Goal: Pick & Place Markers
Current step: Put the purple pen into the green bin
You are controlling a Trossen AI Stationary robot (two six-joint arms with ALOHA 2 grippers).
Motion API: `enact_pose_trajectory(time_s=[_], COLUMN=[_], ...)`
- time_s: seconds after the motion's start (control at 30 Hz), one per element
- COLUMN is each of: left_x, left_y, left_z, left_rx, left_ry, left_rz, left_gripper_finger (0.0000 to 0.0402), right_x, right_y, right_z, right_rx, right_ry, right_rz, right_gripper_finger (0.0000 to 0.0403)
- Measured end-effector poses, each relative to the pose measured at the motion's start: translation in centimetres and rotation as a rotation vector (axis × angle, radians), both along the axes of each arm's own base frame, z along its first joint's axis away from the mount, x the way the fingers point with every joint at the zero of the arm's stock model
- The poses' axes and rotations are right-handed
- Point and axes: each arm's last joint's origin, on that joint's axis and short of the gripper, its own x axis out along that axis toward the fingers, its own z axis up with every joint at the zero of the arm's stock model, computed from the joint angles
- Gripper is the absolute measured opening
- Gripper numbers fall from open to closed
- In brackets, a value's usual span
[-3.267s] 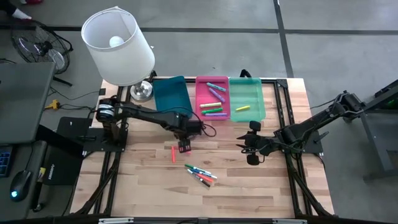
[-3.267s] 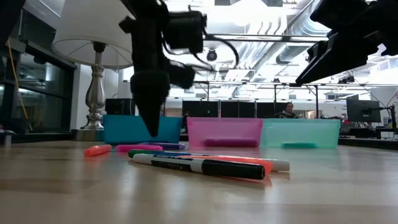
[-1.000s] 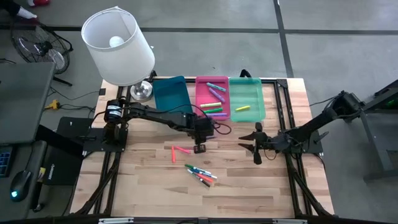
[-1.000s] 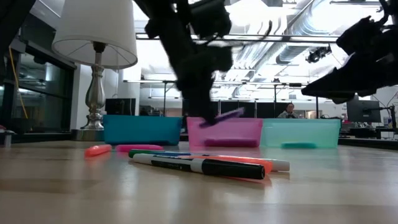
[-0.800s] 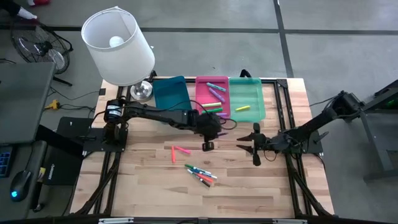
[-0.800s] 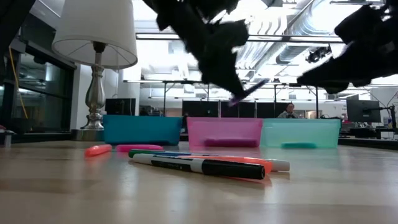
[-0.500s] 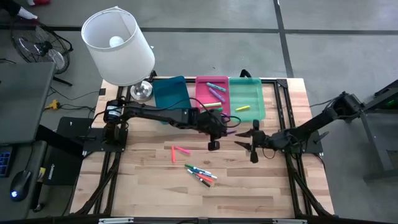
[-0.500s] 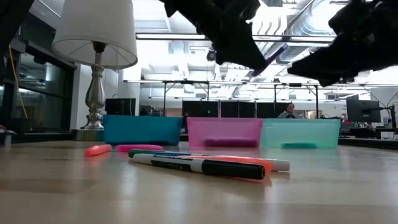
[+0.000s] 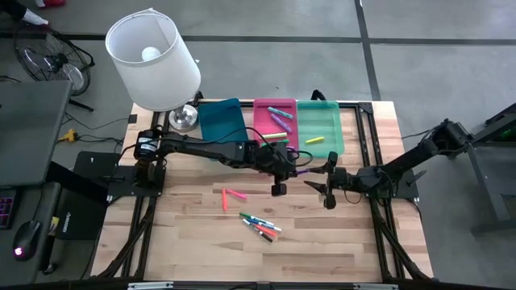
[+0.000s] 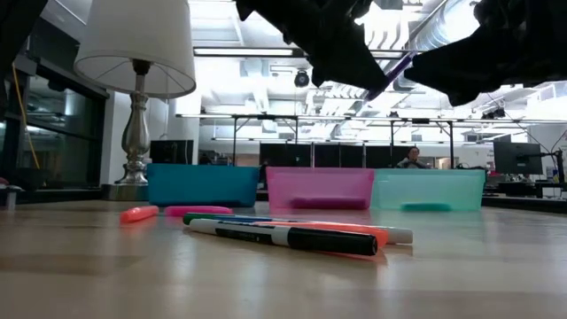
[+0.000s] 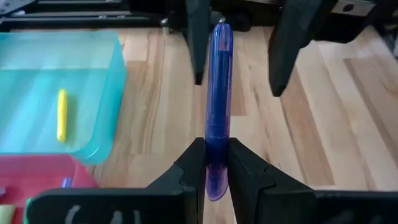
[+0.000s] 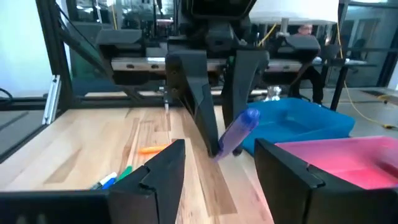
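My left gripper [image 9: 284, 169] reaches over the table's middle, shut on a purple marker [image 11: 217, 93] that hangs high above the table [image 10: 396, 73]. My right gripper [image 9: 324, 181] faces it from the right, open. The marker's free end [image 11: 220, 34] points in between the right gripper's spread fingers [image 11: 198, 43] and touches neither, as far as I can see. Two orange and pink markers [image 9: 230, 196] and a small heap of markers [image 9: 260, 225] lie on the wood. More markers lie in the pink tray [image 9: 276, 125], and a yellow one in the green tray [image 9: 320, 127]. My left gripper pinches the purple marker near its back end [image 11: 216, 163] between its two fingers [image 11: 193, 158]. The fingers lie across the marker, which sticks out forward past them toward the table's right. The marker is lifted clear of the table and slants upward [image 10: 396, 73].
Blue [image 9: 222, 121], pink and green trays stand side by side along the far edge. A lamp with a white shade [image 9: 153, 60] stands at the far left corner. Bare wood lies along the near edge.
My left gripper has carried the purple marker up and toward the table's right, from beside the pink tray to just in front of my right gripper, tipping up closer to level. My right gripper has risen a little and shifted slightly toward it.
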Motion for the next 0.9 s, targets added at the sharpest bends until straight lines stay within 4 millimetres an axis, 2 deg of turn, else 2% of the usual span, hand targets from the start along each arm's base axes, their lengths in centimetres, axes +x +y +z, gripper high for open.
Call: enact_pose_trajectory(time_s=[0.33, 0.57, 0.8, 0.9], left_x=[0.2, 0.3, 0.3, 0.3], left_y=[-0.1, -0.1, -0.1, -0.1], left_z=[0.4, 0.5, 0.5, 0.5], left_rx=[-0.023, -0.023, -0.013, -0.013], left_ry=[-0.046, -0.06, -0.061, -0.06], left_rz=[-0.033, -0.034, -0.035, -0.034], left_gripper_finger=[0.0044, 0.0044, 0.0044, 0.0044], right_x=[1.0, 1.5, 1.5, 1.5], right_y=[-0.6, -1.0, -1.0, -1.0], right_z=[1.2, 1.7, 1.5, 1.5], right_rx=[-0.025, -0.031, -0.03, -0.03], right_ry=[-0.043, -0.04, -0.02, -0.019], right_rz=[0.022, 0.026, 0.024, 0.025], right_gripper_finger=[0.0153, 0.0106, 0.003, 0.003])
